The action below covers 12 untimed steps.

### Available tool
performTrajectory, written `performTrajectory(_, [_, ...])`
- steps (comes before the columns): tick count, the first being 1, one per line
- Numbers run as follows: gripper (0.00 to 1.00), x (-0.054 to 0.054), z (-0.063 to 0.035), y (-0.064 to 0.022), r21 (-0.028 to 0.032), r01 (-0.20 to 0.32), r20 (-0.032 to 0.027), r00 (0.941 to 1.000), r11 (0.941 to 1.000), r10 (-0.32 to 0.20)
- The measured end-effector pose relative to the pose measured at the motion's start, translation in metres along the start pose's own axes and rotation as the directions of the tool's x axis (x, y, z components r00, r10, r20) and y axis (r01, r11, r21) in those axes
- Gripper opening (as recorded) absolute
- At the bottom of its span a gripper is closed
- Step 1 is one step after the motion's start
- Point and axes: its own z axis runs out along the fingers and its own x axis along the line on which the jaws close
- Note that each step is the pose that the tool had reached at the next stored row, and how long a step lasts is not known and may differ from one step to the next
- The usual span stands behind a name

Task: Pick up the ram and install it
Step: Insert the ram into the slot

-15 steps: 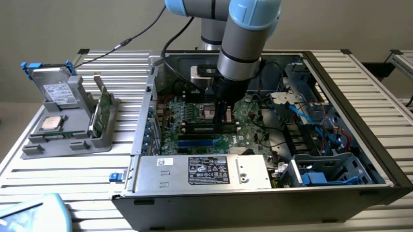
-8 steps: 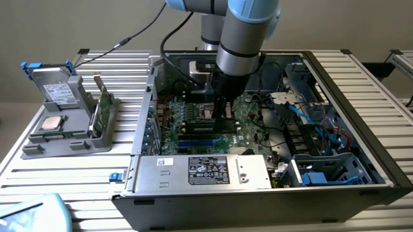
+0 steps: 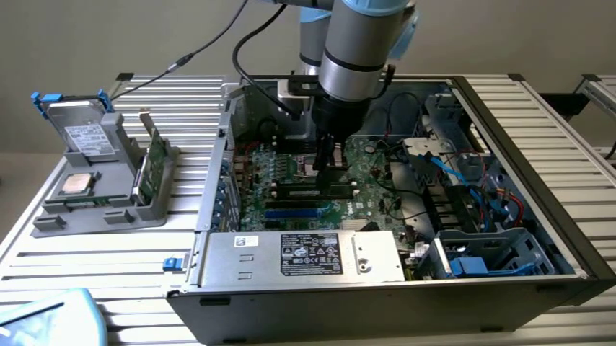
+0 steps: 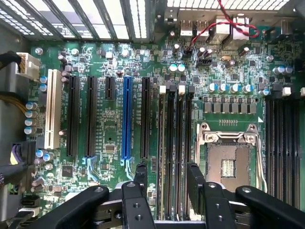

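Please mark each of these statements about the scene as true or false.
1. The gripper is over the motherboard inside the open case. True.
2. A green ram stands in the grey holder outside the case. True.
3. The silver chip sits in the motherboard socket. False: the socket looks empty; the chip lies in the holder.
4. The fingers are shut. False: the fingers stand apart, with memory slots seen between them.
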Motion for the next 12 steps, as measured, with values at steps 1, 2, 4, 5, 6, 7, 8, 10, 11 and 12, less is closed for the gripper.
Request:
performTrajectory(1, [0.45,0.0000,0.0000,0.0000,0.0001,0.000,0.0001,1.0000,1.0000,0.000])
performTrajectory(2, [0.45,0.0000,0.0000,0.0000,0.0001,0.000,0.0001,1.0000,1.0000,0.000])
performTrajectory(4, [0.32,0.0000,0.0000,0.0001,0.0001,0.000,0.0002,1.0000,1.0000,0.000])
performTrajectory(5, [0.26,0.0000,-0.0001,0.0001,0.0000,0.000,0.0000,1.0000,1.0000,0.000])
performTrajectory(6, [0.26,0.0000,-0.0007,0.0002,-0.0001,0.000,-0.0004,1.0000,1.0000,0.000])
performTrajectory(7, [0.20,0.0000,-0.0015,0.0004,0.0006,0.000,-0.0003,1.0000,1.0000,0.000])
performTrajectory(8, [0.14,-0.0001,-0.0025,0.0006,0.0030,0.000,-0.0002,1.0000,1.0000,0.000])
performTrajectory(10, [0.11,-0.0005,-0.0037,0.0009,0.0103,0.000,-0.0030,1.0000,0.9999,0.000])
performTrajectory(11, [0.11,-0.0005,-0.0038,0.0011,0.0134,0.000,-0.0046,1.0000,0.9999,0.000])
performTrajectory(12, [0.11,-0.0005,-0.0039,0.0013,0.0172,-0.001,-0.0074,1.0000,0.9999,0.001])
